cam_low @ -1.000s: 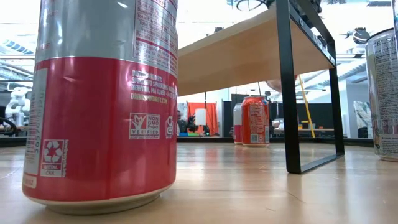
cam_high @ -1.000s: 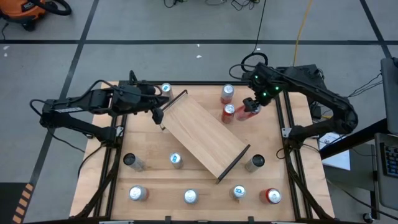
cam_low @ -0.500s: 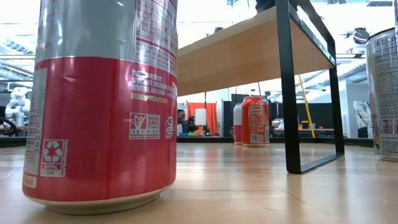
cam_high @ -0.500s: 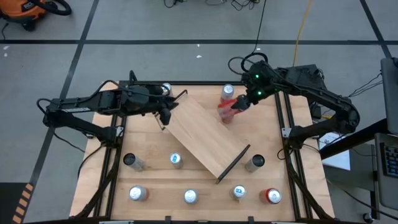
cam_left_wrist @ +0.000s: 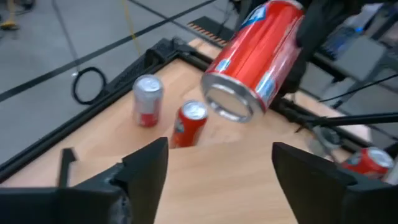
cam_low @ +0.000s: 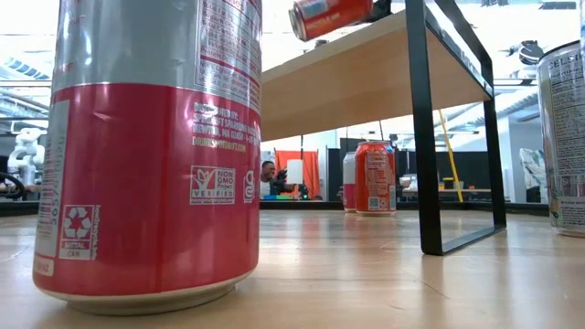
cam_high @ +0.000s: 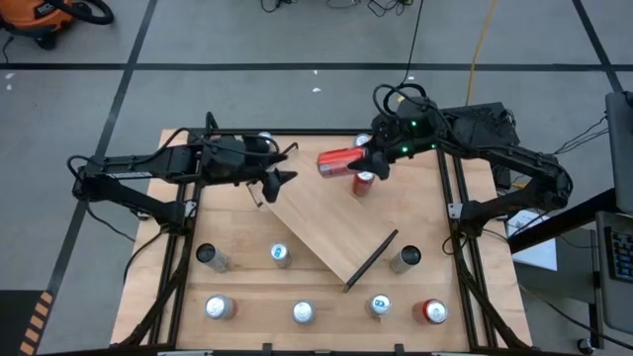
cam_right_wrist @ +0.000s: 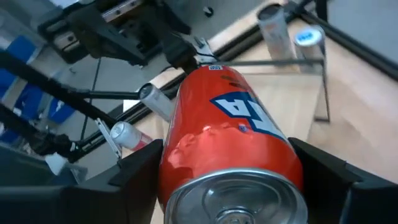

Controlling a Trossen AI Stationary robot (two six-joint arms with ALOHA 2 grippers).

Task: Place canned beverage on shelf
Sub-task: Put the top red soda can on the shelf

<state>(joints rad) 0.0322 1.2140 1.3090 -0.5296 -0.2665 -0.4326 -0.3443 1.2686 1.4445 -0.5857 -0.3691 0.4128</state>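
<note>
Right claw [cam_high: 368, 164]: clamped on the red can [cam_high: 338, 160], carrying it sideways in the air over the shelf's far end, likely to hand it across.
Left claw [cam_high: 280, 178]: fingers apart, facing the can's end, apparently ready to receive it.
Shelf [cam_high: 321, 217]: bare, diagonal on the tabletop [cam_high: 237, 287].

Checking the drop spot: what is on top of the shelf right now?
The shelf top shows only bare wood. The red can, on its side in the right pincer, hangs above its far end. Its underside is hidden.
</note>
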